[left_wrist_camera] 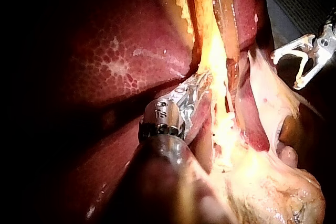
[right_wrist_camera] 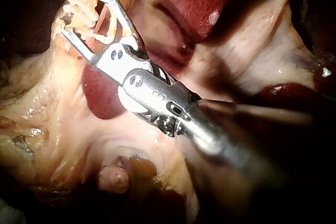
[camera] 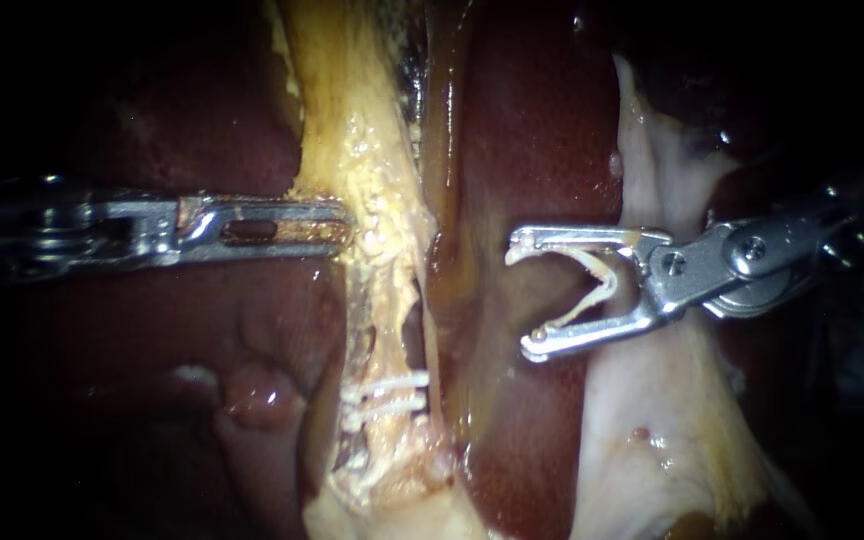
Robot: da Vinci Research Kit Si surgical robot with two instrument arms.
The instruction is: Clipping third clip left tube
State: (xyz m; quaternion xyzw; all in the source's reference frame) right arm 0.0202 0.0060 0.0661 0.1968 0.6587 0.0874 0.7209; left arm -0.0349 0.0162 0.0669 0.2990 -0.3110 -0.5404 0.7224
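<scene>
The right instrument (camera: 524, 297), at the middle right of the frame, has its jaws wide apart and holds only a white clip (camera: 600, 283) between them. The left tube (camera: 372, 170), left of centre, is near but apart from it. Two clips (camera: 392, 393) sit low on the tube; the third is not yet placed. The left instrument (camera: 340, 231) has its jaws closed on the tube's edge, but how deep is hidden.

text: none legible | labels: none | numbers, signs: small markings on the left instrument's collar
</scene>
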